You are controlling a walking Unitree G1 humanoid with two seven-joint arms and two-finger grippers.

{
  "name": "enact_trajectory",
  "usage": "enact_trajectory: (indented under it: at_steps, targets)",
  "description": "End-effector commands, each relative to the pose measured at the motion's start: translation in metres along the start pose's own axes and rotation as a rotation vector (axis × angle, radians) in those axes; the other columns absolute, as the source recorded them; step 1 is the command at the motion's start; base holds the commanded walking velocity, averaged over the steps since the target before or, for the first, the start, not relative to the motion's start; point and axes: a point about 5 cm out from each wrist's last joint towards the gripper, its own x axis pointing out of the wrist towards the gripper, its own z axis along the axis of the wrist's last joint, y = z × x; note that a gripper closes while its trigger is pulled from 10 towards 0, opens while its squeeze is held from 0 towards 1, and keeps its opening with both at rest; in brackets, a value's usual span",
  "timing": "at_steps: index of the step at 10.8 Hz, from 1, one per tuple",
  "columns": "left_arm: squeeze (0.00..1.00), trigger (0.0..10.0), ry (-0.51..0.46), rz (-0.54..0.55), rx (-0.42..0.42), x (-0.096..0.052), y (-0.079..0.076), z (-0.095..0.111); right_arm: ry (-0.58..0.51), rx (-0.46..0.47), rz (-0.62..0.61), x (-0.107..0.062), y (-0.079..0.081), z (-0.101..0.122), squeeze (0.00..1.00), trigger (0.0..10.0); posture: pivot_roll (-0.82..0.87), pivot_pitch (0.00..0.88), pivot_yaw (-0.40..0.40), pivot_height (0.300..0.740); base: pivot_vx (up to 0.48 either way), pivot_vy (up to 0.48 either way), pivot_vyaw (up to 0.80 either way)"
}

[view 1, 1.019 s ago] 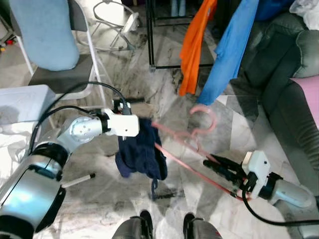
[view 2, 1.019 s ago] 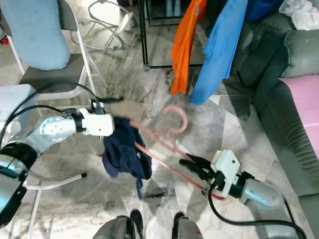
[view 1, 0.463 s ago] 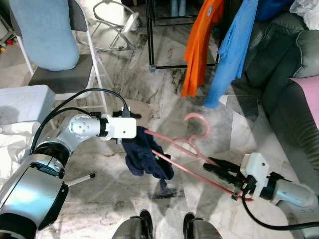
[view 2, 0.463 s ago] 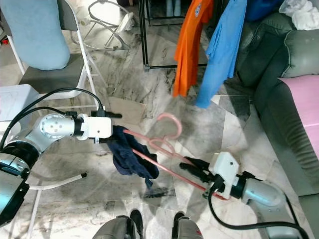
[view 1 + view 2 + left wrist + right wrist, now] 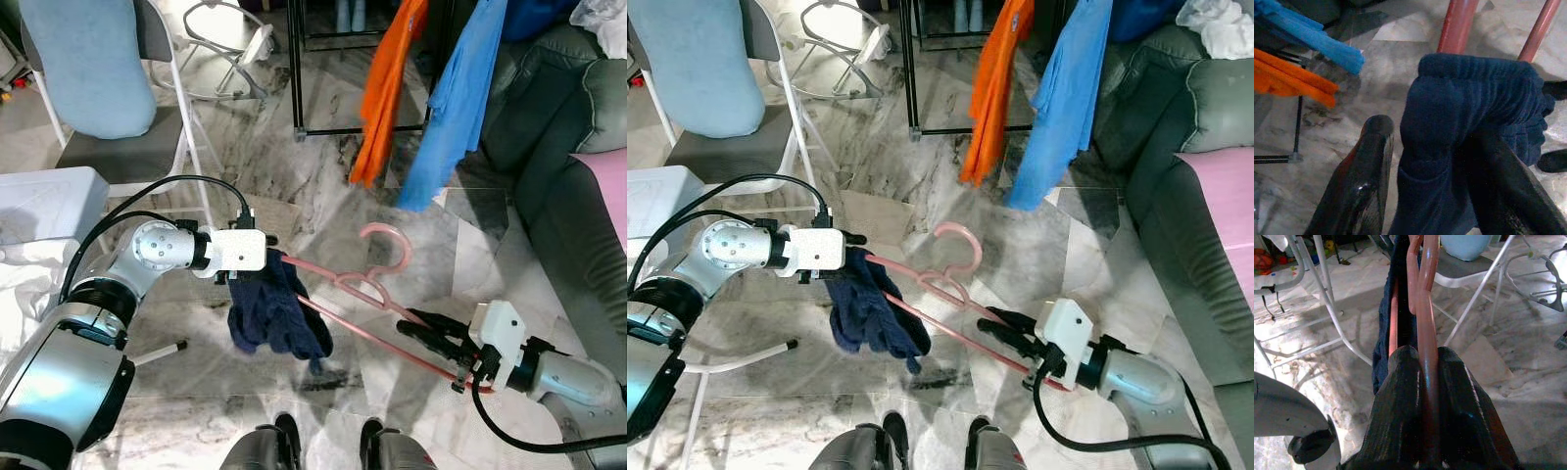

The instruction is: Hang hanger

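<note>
In the left eye view, the robot holds a pink plastic clothes hanger (image 5: 358, 294) low over the grey-veined marble floor (image 5: 294, 176), between its two arms. The left gripper (image 5: 269, 262) sits at one end of the hanger, where a dark navy knitted garment (image 5: 274, 313) is draped over the arm of the hanger and hangs down in a bunch. The right gripper (image 5: 431, 333) is clenched on the other end of the hanger's upper bar. The hanger's hook (image 5: 387, 245) points up and away from the robot. Beyond it, an orange shirt (image 5: 387, 88) and a blue shirt (image 5: 456, 98) hang from a black metal rack (image 5: 296, 69). A folding chair with a pale blue cover (image 5: 88, 64) stands to the left, and a dark grey sofa (image 5: 558, 147) lies to the right.

The right eye view shows the same scene: the hanger (image 5: 940, 284) spans from the left gripper (image 5: 850, 257) to the right gripper (image 5: 1014, 338), with the navy garment (image 5: 867, 308) hanging under the left end.

In the left wrist view, the two black fingers (image 5: 1366, 181) are spread around the navy garment (image 5: 1469, 127); whether they press it cannot be told. Two pink bars of the hanger (image 5: 1457, 24) run on past it.

In the right wrist view, the black fingers (image 5: 1400, 406) are closed tight on the pink hanger bar (image 5: 1425, 357), which leads to the navy garment (image 5: 1396, 298).
</note>
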Motion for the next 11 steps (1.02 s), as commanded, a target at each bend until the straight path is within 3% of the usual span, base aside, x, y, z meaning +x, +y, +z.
enact_trajectory:
  at_steps: [1, 10, 11]
  targets:
    - [0.00, 0.0, -0.004, -0.011, -0.031, 0.000, -0.005, -0.003, -0.037, -0.023, 0.034, 0.005, 0.003, 0.005, 0.00, 10.0, -0.10, 0.239, 0.092, 0.740, 0.000, 0.000, 0.00]
    - [0.00, 0.0, -0.012, -0.159, -0.154, 0.001, -0.021, -0.010, -0.018, -0.075, 0.030, 0.014, -0.002, 0.002, 0.00, 10.0, -0.10, 0.241, 0.089, 0.740, 0.000, 0.000, 0.00]
    - [0.00, 0.0, -0.009, -0.165, -0.161, 0.002, -0.024, -0.012, -0.003, -0.071, 0.026, 0.014, -0.005, 0.001, 0.23, 10.0, -0.10, 0.245, 0.090, 0.740, 0.000, 0.000, 0.00]
